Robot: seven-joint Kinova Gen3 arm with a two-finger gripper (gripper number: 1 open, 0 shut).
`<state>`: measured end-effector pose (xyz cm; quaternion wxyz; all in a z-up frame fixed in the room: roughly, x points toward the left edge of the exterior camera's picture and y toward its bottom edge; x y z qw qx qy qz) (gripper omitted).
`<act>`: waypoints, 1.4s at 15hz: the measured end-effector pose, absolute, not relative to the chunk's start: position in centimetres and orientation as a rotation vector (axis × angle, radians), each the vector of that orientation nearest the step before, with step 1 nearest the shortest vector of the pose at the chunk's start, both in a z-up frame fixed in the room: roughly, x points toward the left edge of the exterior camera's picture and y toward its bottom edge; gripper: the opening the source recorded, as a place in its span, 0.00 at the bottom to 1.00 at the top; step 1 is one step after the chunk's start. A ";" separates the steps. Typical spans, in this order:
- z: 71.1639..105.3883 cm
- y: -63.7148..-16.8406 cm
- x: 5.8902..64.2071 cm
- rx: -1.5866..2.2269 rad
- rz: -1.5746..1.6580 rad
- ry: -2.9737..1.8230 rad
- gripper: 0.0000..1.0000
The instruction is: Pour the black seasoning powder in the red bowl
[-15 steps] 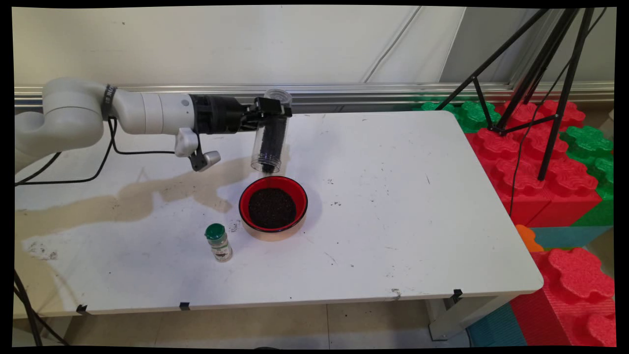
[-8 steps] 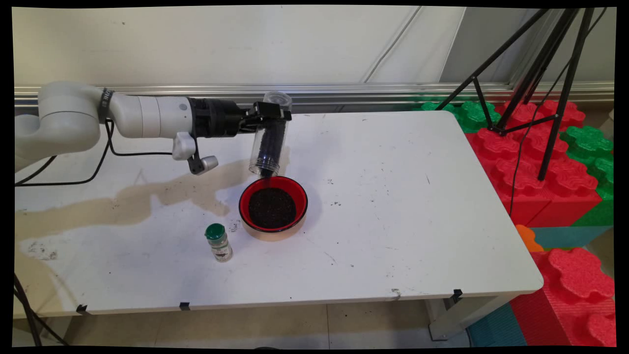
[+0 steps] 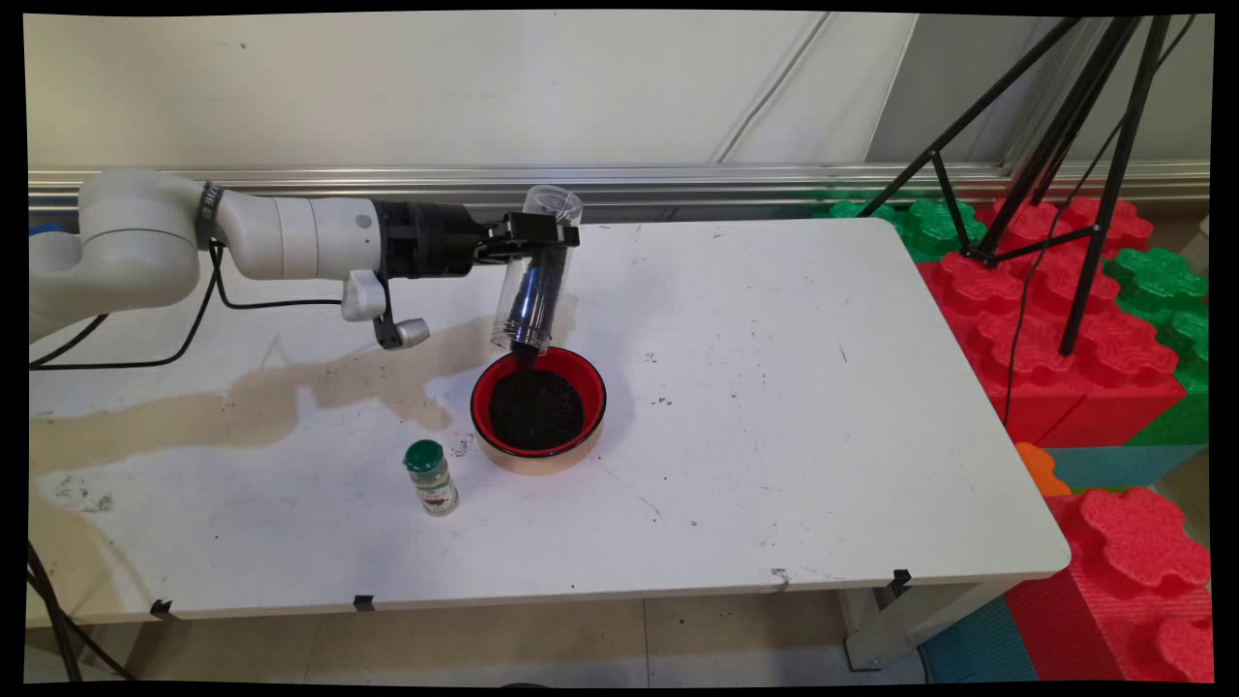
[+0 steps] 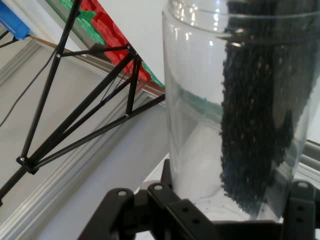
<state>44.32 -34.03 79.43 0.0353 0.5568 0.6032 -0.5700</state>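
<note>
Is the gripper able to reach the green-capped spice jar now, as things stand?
Probably not yet: the gripper is shut on the clear jar over the red bowl. Otherwise the spice jar stands unobstructed.

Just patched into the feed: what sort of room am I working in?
Probably a robotics lab or test space: a stained white table, a black tripod and big foam blocks beside it.

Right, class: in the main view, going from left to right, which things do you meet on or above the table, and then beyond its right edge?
Green-capped spice jar → clear tube of dark grains, held by the gripper → red bowl → black tripod
</note>
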 end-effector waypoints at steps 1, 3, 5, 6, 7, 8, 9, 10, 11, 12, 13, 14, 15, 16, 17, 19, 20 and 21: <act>79.4 -34.0 44.2 1.717 -1.754 1.842 0.00; 79.4 -34.0 44.0 1.725 -1.758 1.823 0.00; 79.4 -34.0 43.9 1.734 -1.761 1.804 0.00; 79.3 -34.0 43.8 1.737 -1.762 1.797 0.00; 79.3 -34.0 43.7 1.741 -1.764 1.788 0.00; 79.3 -33.9 43.7 1.744 -1.765 1.781 0.00; 79.2 -33.9 43.6 1.747 -1.766 1.772 0.00; 79.2 -33.9 43.6 1.751 -1.768 1.763 0.00; 79.2 -33.8 43.5 1.755 -1.769 1.753 0.00; 79.1 -33.8 43.5 1.757 -1.770 1.747 0.00; 79.1 -33.8 43.5 1.762 -1.771 1.736 0.00; 79.0 -33.7 43.5 1.766 -1.772 1.726 0.00; 78.9 -33.7 43.5 1.771 -1.773 1.715 0.00; 78.7 -33.7 43.5 1.778 -1.773 1.700 0.00; 78.6 -33.7 43.6 1.784 -1.773 1.688 0.00; 78.3 -33.8 43.7 1.796 -1.773 1.657 0.00; 78.2 -33.8 43.7 1.801 -1.773 1.644 0.00; 78.1 -33.9 43.8 1.807 -1.773 1.628 0.00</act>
